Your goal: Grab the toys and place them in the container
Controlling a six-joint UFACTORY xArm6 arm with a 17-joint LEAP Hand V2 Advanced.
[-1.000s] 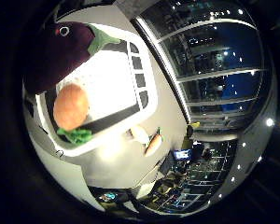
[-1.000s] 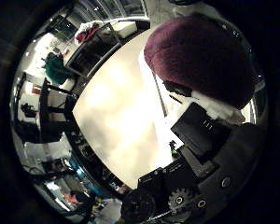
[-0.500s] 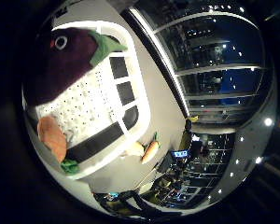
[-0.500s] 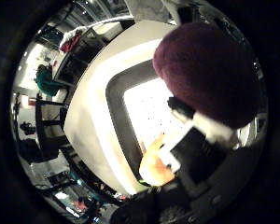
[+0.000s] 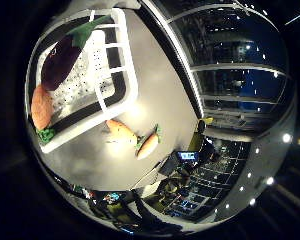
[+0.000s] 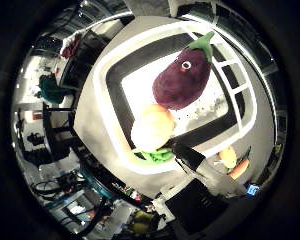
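Note:
A purple eggplant toy (image 6: 185, 75) with a green stem lies in the white container (image 6: 118, 92). A round orange toy (image 6: 153, 127) with green leaves lies beside it in the container. Two small carrot toys (image 5: 147, 145) lie on the grey table (image 5: 155, 90), just outside the container's rim. My right hand (image 6: 195, 165) is well above the container; a dark finger reaches into the right thumb side palm view and holds nothing. The right little finger side palm view also shows the eggplant (image 5: 58, 62) and the orange toy (image 5: 40, 105) in the container.
The table's edge runs close behind the carrots. Beyond it stand room furniture and shelves (image 6: 55, 80). Large dark windows (image 5: 235, 70) line one side.
The eggplant was held close against my palm; it has been let go and now lies in the container beside the orange toy. My hand has risen away from the container.

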